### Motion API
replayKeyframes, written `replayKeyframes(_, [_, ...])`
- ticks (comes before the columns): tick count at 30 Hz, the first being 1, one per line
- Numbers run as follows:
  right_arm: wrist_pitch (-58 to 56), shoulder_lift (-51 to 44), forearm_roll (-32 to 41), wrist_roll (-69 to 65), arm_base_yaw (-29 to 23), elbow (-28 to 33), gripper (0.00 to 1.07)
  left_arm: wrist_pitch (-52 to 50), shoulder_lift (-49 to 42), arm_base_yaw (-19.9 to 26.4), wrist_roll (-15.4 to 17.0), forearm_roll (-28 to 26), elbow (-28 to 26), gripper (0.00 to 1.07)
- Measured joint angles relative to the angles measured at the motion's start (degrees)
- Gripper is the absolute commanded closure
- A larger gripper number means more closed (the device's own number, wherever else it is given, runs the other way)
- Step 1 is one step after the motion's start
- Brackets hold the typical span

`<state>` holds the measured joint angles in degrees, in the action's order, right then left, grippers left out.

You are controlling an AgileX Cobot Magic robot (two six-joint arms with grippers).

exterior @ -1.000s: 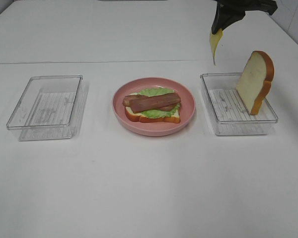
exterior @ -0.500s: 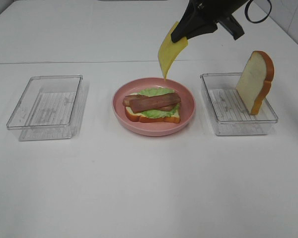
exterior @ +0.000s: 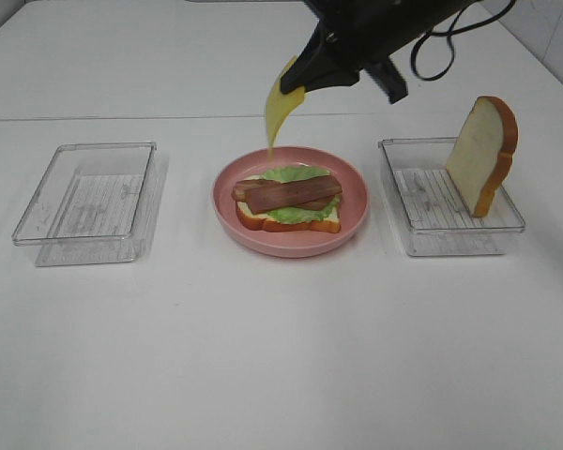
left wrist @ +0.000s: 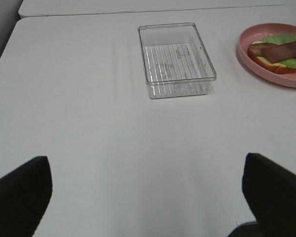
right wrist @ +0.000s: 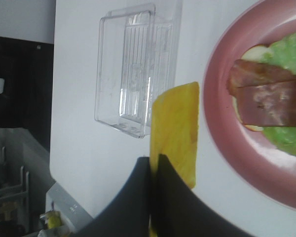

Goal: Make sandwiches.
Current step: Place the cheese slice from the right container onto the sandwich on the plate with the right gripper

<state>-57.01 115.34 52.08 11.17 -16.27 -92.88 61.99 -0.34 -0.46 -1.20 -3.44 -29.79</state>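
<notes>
Right gripper [exterior: 298, 82]: clamped on yellow cheese [exterior: 279, 111], hanging by the plate's far rim.
Pink plate [exterior: 291, 246]: bread, lettuce, bacon [exterior: 286, 192] stacked.
Second bread slice [exterior: 483, 155]: upright in right clear box [exterior: 422, 239].
Left gripper [left wrist: 145, 163]: jaws apart, empty.

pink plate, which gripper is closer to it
Right. The right gripper hangs raised just beside the rim of the pink plate, gripping the cheese slice; the left gripper is farther off to the left, open.

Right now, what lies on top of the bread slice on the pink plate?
Green lettuce lies on the bread slice, with brown bacon strips on top. They hide the bread's middle.
</notes>
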Motion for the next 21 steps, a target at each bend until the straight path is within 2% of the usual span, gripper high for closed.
replayKeyframes(3, [0.29,5.1,5.5,2.46,-1.43,0.0,1.07,0.0,0.0,0.0,0.0,0.0,0.0,0.06])
replayKeyframes(8, [1.6,10.43,9.17,4.87,-1.66,0.0,1.07,0.0,0.0,0.0,0.0,0.0,0.0,0.06])
replayKeyframes(12, [1.89,13.12,9.28,4.87,-1.66,-1.38,1.07,0.0,0.0,0.0,0.0,0.0,0.0,0.06])
replayKeyframes(16, [2.52,15.93,9.0,4.76,-1.66,-5.16,1.07,0.0,0.0,0.0,0.0,0.0,0.0,0.06])
replayKeyframes(21, [2.92,16.5,4.64,3.04,-1.6,-6.42,1.07,0.0,0.0,0.0,0.0,0.0,0.0,0.06])
